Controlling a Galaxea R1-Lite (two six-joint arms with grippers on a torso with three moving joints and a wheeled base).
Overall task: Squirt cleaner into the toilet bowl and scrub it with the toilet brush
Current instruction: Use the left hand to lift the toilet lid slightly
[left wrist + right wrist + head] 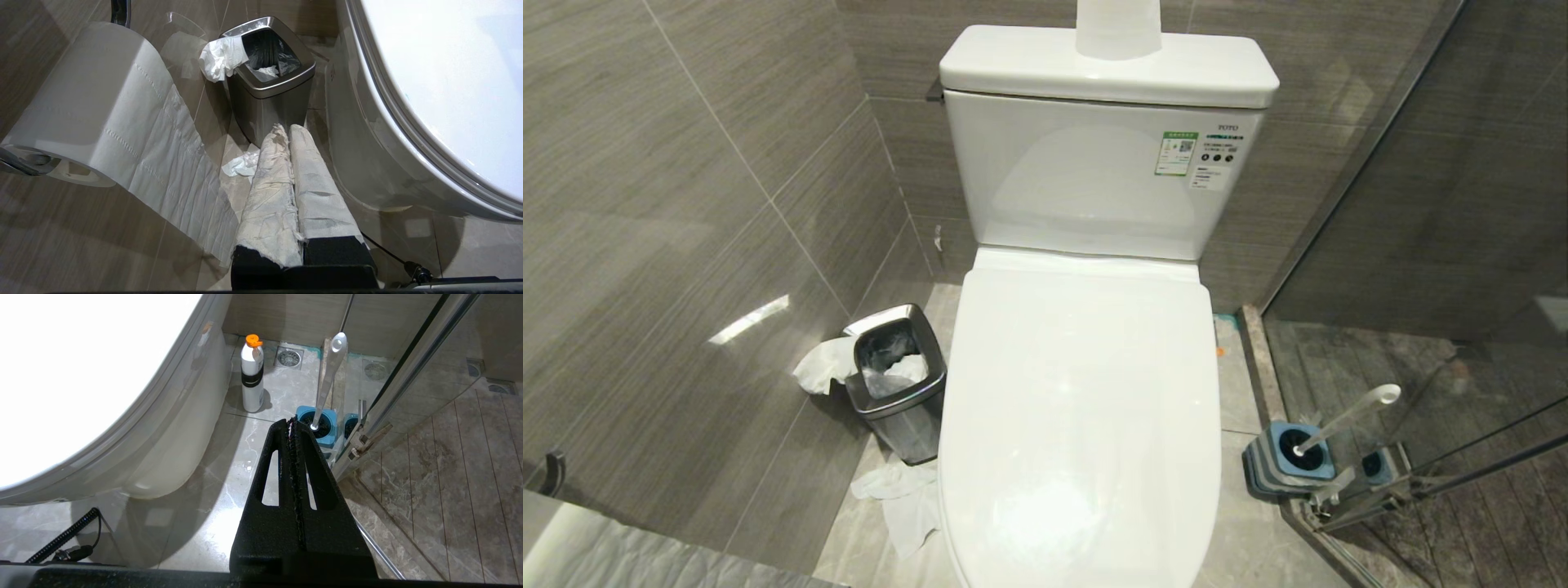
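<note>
The toilet's white lid (1086,408) is down, so the inside of the toilet bowl is hidden; only its outer wall (359,163) (171,449) shows. The toilet brush (1347,420) (329,375) stands tilted in its blue-and-grey holder (1294,457) (322,426) on the floor to the right, against the glass. A white cleaner bottle (251,375) with an orange cap stands on the floor beside the bowl. My left gripper (286,128), its fingers wrapped in white paper, hangs shut and empty near the bin. My right gripper (291,421) is shut and empty, short of the brush holder.
A steel waste bin (898,384) (269,73) stands left of the toilet with crumpled tissue (903,498) around it. A toilet paper roll (81,106) hangs on the left wall. A glass shower partition (1462,245) bounds the right. The cistern (1094,163) stands behind, a floor drain (289,357) near it.
</note>
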